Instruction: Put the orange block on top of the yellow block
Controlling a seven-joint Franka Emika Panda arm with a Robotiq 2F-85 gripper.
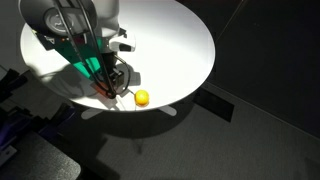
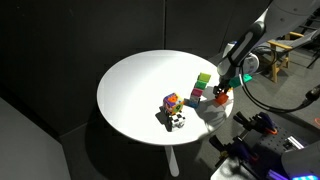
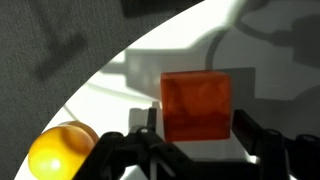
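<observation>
1. I have the black two-fingered Robotiq claw [image 3: 195, 128] low over the round white table [image 2: 135, 90], close to the table's rim in both exterior views.
2. In the wrist view the small orange-red cube [image 3: 197, 100] sits squarely between the two dark fingers [image 3: 128, 150]. One finger stands close to each side face of the cube.
3. The pads do not yet press on the cube but only flank it, and the cube rests on the table top.
4. In an exterior view the cube [image 2: 219, 99] shows as an orange spot right under the claw [image 2: 220, 91], at the table's rim.
5. A small yellow round object [image 1: 142, 97] lies on the table near the rim, just beside the claw [image 1: 113, 85].
6. A short green-topped stack of blocks [image 2: 203, 82] stands on the table just beside the claw.
7. A small multicoloured cluster of blocks [image 2: 172, 102] sits nearer the table's middle, with a small black-and-white object [image 2: 177, 122] beside it.
8. I can pick out the yellow-green block on top of the stack.
</observation>
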